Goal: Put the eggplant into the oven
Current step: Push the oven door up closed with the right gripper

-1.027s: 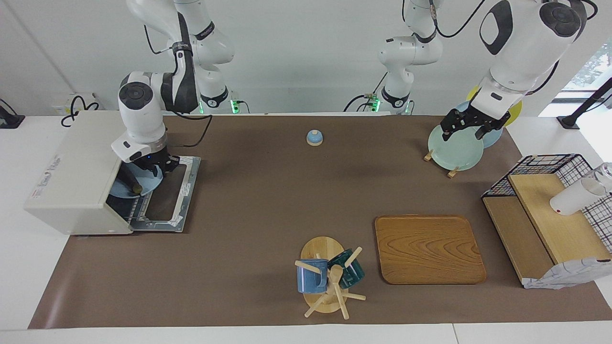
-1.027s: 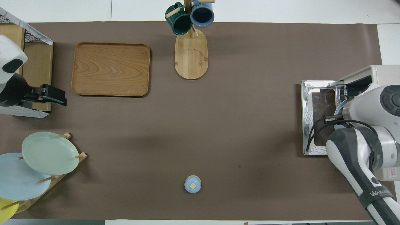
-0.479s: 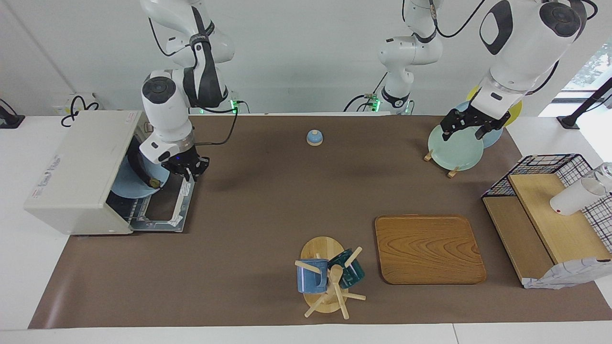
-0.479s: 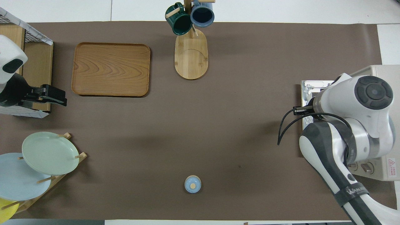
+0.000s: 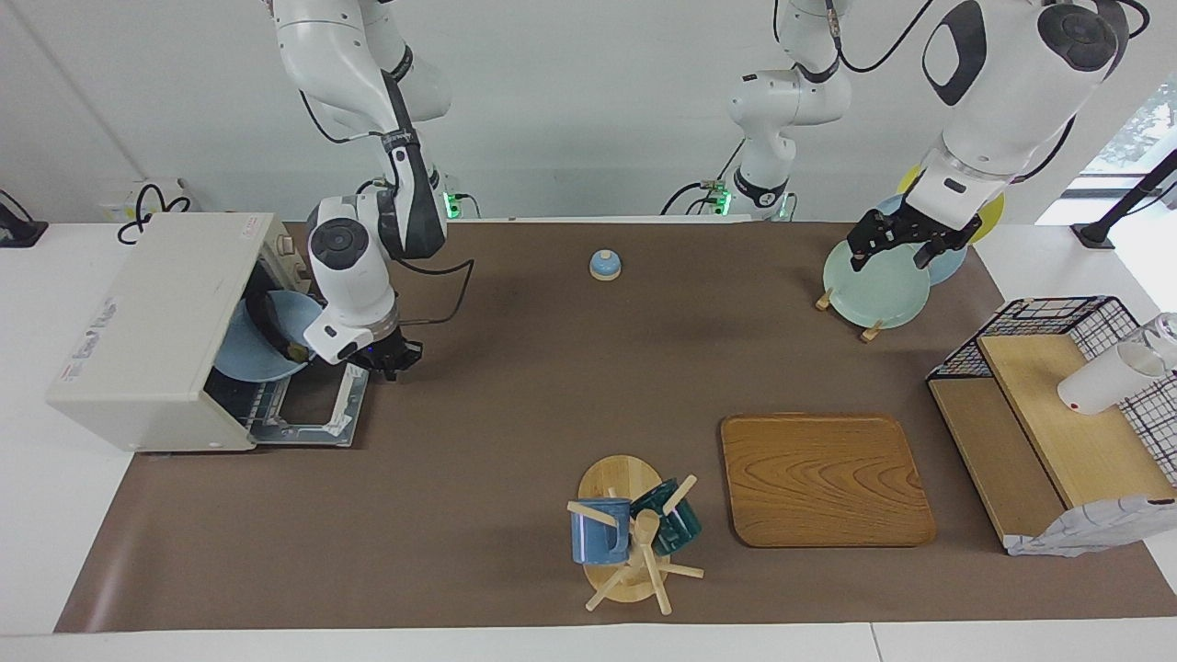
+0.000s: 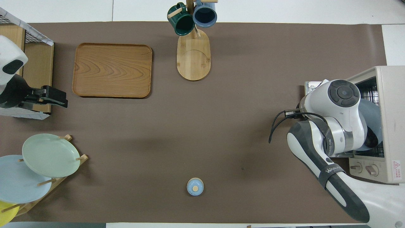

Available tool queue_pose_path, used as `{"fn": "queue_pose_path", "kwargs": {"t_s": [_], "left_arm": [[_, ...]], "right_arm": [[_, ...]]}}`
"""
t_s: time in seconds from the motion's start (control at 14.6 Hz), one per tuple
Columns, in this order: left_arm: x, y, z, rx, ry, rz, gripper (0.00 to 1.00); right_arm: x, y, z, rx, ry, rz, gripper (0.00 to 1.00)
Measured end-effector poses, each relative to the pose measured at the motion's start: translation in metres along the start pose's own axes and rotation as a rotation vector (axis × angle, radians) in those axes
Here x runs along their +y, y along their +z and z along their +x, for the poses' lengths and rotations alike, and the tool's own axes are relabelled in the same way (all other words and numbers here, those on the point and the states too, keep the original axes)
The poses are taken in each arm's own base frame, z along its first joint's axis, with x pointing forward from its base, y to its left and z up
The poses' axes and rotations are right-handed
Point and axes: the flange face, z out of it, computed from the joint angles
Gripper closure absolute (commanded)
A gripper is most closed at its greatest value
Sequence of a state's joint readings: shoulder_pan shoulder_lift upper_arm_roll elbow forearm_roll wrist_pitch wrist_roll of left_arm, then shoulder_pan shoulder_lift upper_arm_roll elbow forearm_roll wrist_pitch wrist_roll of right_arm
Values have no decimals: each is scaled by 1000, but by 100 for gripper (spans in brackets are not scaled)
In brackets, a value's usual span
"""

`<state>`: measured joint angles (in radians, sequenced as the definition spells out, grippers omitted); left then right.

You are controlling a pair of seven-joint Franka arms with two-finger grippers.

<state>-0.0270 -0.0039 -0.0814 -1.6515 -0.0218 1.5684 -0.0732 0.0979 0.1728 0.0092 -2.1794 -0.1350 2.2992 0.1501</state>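
Facing view: shows the right gripper low down over the outer edge of the oven's dropped door, with nothing between its tips; cannot tell whether open or closed. Finds the eggplant close beside that gripper, higher up and toward the right arm's end of the counter, lying on a blue plate inside the oven, its stem tip pointing out at the gripper. Reads as placed, judging by how things lie, with the door not yet shut. Puts the left gripper well apart from all this, waiting in the air between the wooden shelf and the tray; cannot tell open or closed there either.

Overhead view: hides the right gripper under its own wrist. Shows only the plate's edge in the oven mouth, and a dark patch beside it, probably the eggplant. Places the left gripper beside the wooden tray.

Handling, as a judgement: light, firm, glossy and likely slippery. Best taken across the thick middle, crosswise to its length, with a modest squeeze to avoid bruising; risks rolling or swinging if taken near the narrow stem end.
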Motion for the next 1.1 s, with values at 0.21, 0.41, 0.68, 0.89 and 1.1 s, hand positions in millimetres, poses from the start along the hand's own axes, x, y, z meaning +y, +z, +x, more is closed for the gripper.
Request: {"fn": "queue_pose_path", "kwargs": {"t_s": [0.21, 0.41, 0.68, 0.89, 1.1], "left_arm": [[0, 0, 0, 0, 0, 0, 0], [0, 0, 0, 0, 0, 0, 0], [0, 0, 0, 0, 0, 0, 0], [0, 0, 0, 0, 0, 0, 0], [0, 0, 0, 0, 0, 0, 0]], "right_arm": [[4, 1, 0, 5, -46, -56, 100], [9, 5, -2, -3, -54, -74, 100], [7, 7, -3, -2, -115, -132, 100], [-4, 2, -3, -21, -186, -200, 100], [-5, -30, 7, -88, -250, -244, 100]]}}
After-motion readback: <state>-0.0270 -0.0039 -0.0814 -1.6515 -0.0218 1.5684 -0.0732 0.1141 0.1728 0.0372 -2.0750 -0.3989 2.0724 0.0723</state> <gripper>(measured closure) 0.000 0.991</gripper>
